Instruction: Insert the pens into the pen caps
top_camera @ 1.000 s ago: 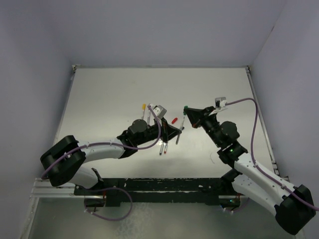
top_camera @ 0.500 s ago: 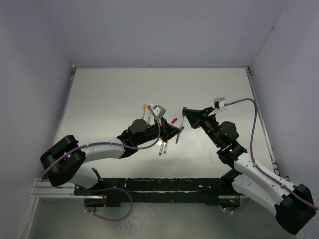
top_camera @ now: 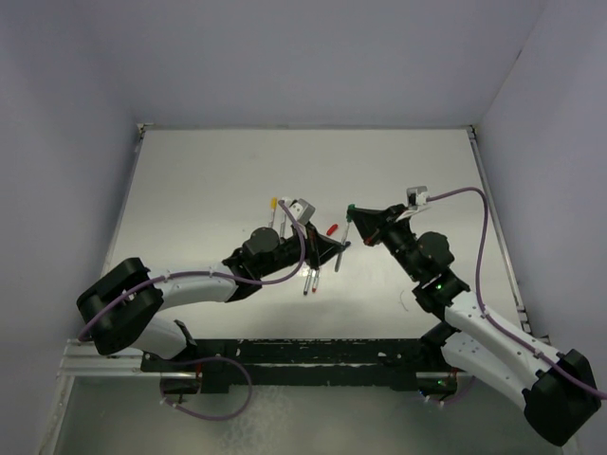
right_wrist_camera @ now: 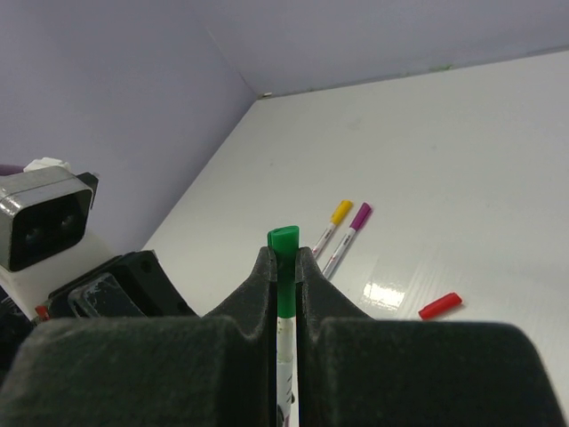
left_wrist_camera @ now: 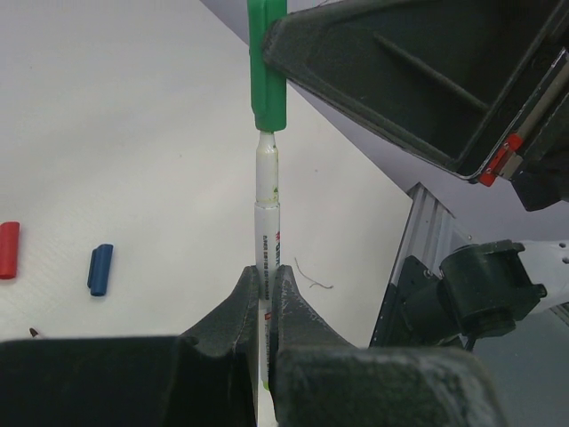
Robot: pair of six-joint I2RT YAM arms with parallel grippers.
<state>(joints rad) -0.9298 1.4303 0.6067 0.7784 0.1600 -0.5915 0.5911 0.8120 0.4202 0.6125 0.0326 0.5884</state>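
My left gripper (left_wrist_camera: 266, 271) is shut on a grey-white pen (left_wrist_camera: 267, 213) that points away from it. The pen's top end sits inside the green pen cap (left_wrist_camera: 266, 62), and a short thin neck shows below the cap's mouth. My right gripper (right_wrist_camera: 284, 253) is shut on that green cap (right_wrist_camera: 284, 267), with the pen body running down between its fingers. From above, the two grippers meet mid-table, the left gripper (top_camera: 339, 248) just below the right gripper (top_camera: 353, 210). A loose red cap (left_wrist_camera: 8, 249) and a blue cap (left_wrist_camera: 100, 269) lie on the table.
A yellow-capped pen (right_wrist_camera: 331, 222) and a purple-capped pen (right_wrist_camera: 348, 227) lie side by side beyond the grippers, with the red cap (right_wrist_camera: 440, 305) to their right. Two uncapped pens (top_camera: 309, 282) lie under the left wrist. Walls enclose the white table (top_camera: 209, 180) on three sides.
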